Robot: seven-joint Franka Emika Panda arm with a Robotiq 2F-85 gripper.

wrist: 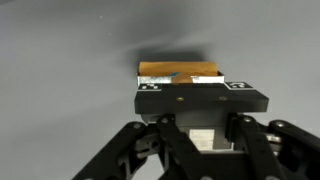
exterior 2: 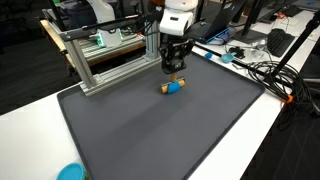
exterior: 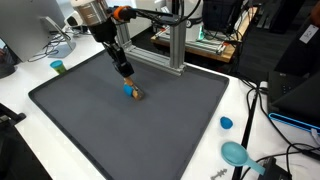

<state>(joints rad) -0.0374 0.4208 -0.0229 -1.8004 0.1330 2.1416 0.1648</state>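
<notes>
- Closest to the wrist lens: black links of the tool [wrist: 200, 108], filling the lower half of that view. Impossible to tell from any view whether spread wide or drawn narrow.
- Just beyond those links: a small blue and orange piece [wrist: 180, 72], held between the fingers above the grey mat [wrist: 60, 60].
- Seen in both exterior views toward the far half of the mat, directly under the tool, in its grasp.
- Long axis level with the mat, running side to side across the wrist view. In an exterior view, orange at both ends of the piece [exterior 2: 173, 86], blue round the middle.
- The grasp, now made, was probably best done this way: centre over the middle of the piece, set the fingers either side of its upright handle, well above the mat, and close gently to avoid a roll.
- Off to the side: a metal frame [exterior 2: 120, 74] at the mat's far edge, on the white counter [exterior 2: 30, 100].
</notes>
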